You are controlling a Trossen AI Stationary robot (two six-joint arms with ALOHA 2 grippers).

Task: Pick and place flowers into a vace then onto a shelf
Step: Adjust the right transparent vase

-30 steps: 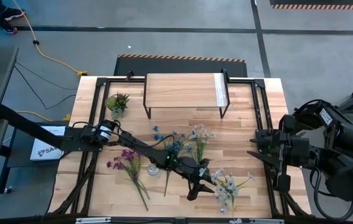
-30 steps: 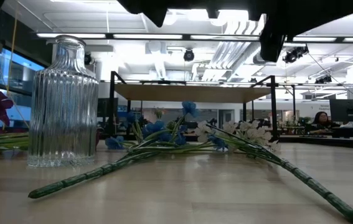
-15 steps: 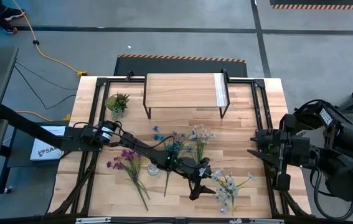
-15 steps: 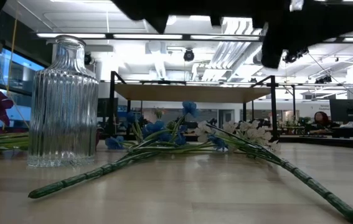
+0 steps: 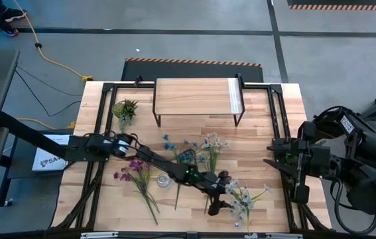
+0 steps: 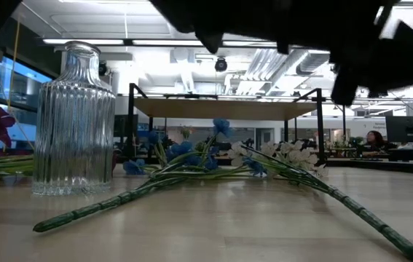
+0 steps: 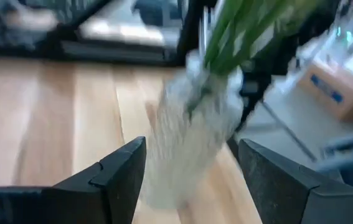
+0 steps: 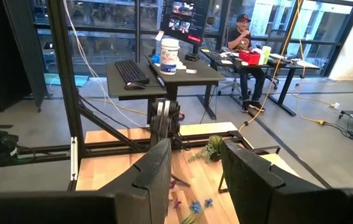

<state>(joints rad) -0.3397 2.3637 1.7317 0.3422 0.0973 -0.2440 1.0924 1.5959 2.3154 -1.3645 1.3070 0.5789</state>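
1. I have the left arm reaching from the left edge of the high view across the table (image 5: 254, 119) to the lower centre. The left gripper (image 5: 215, 204) sits there, just left of the white and pale pink flowers (image 5: 243, 196).
2. In the left wrist view the left gripper (image 7: 192, 144) has its fingers (image 7: 117, 180) spread wide. A blurred white spray on green stems (image 7: 192, 130) sits in the gap between them. I see no pinch on it, and I cannot tell whether either finger touches it.
3. The other flowers lie flat on the tabletop in the high view: a purple spray (image 5: 138, 174) at lower left, a blue spray (image 5: 185, 159) at centre, and a white one (image 5: 213, 144) just right of it.
4. The ribbed glass vase (image 6: 75, 120) stands upright at the left of the low view with nothing in it. The blue blossoms (image 6: 184, 154) and white blossoms (image 6: 293, 154) lie to its right.
5. The shelf (image 5: 197, 98) stands at the upper centre of the high view. A small potted plant (image 5: 125, 109) stands to its left.
6. The right arm waits at the right edge of the high view with the right gripper (image 5: 271, 162) over the table's right side. In its wrist view the right gripper (image 8: 195, 155) has its fingers apart around empty space.
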